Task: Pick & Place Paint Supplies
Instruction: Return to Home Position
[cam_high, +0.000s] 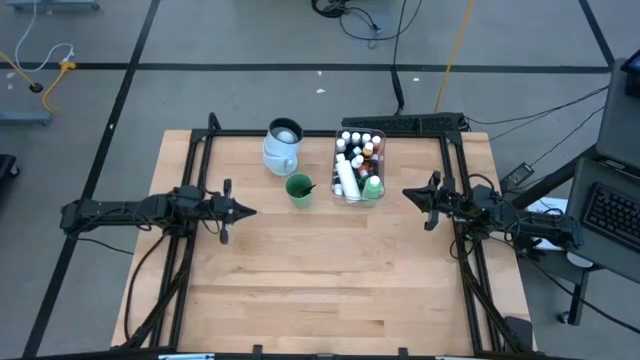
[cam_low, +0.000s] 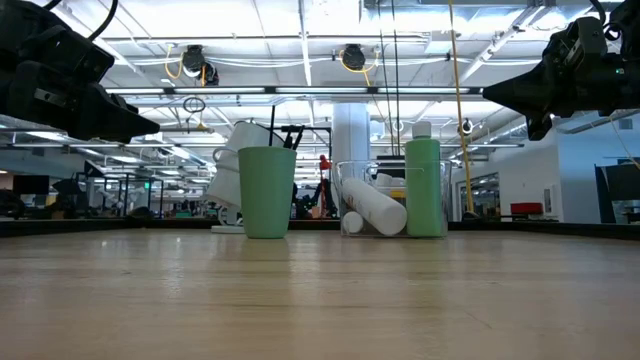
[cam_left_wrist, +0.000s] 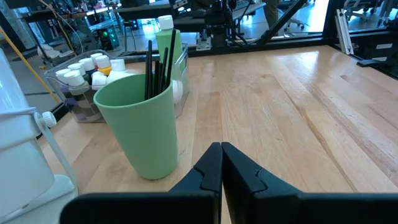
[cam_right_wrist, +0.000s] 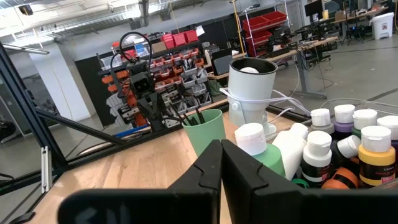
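Observation:
A clear plastic tub at the table's far middle holds several tiny paint bottles with white caps. It also holds a white bottle lying down and a green bottle standing upright. Left of the tub stands a green cup with thin dark brushes leaning in it. Behind the cup is a pale-blue jug. My left gripper hovers shut at the table's left, pointing toward the cup. My right gripper hovers shut at the right, beside the tub.
Black frame rails run along the table's left, right and far edges. Bare wood stretches from the cup and tub to the near edge. Cables lie on the floor beyond the far edge.

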